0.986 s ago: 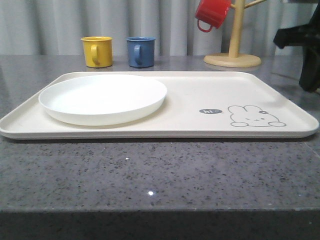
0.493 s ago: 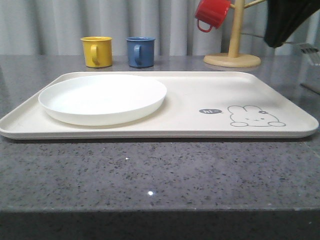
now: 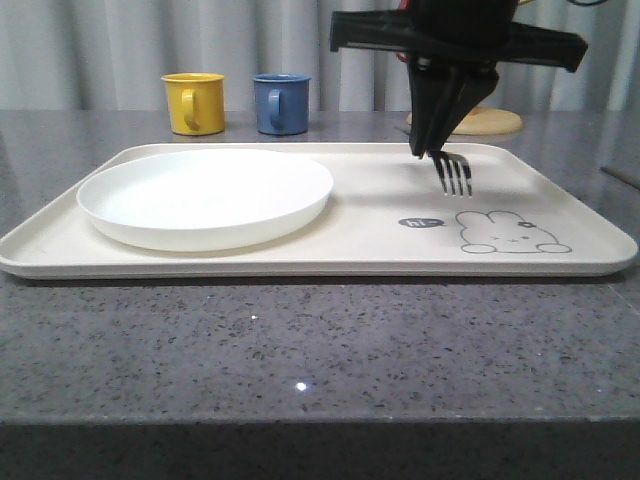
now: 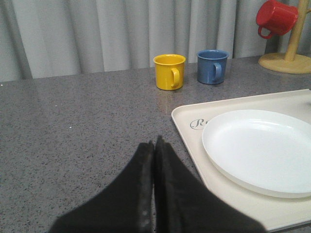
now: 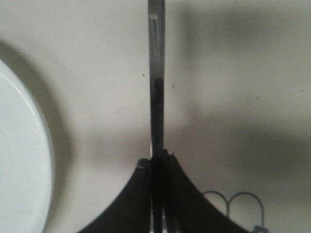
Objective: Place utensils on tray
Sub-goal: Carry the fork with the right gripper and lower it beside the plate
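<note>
The right tool (image 3: 432,150) has swung in from the right edge of the front view and now hangs over the tray (image 3: 590,262), its jaws pinched shut on the handle of a fork (image 3: 455,173). The fork's tines point down toward the tray and sit above the tray, at about twelve o'clock from the rabbit drawing (image 3: 510,232); whether they touch the surface cannot be told.

On the left, the left tool (image 4: 154,145) hovers over the grey table (image 4: 73,121) with its jaws pressed together and nothing between them. The tray's corner lies at roughly two o'clock from it. A white plate (image 3: 205,196) rests on the left half of the tray. Behind the tray stand a yellow mug (image 3: 194,102) and a blue mug (image 3: 281,103) side by side. From the right wrist, the fork's handle (image 5: 156,73) runs straight out of the closed jaws.
</note>
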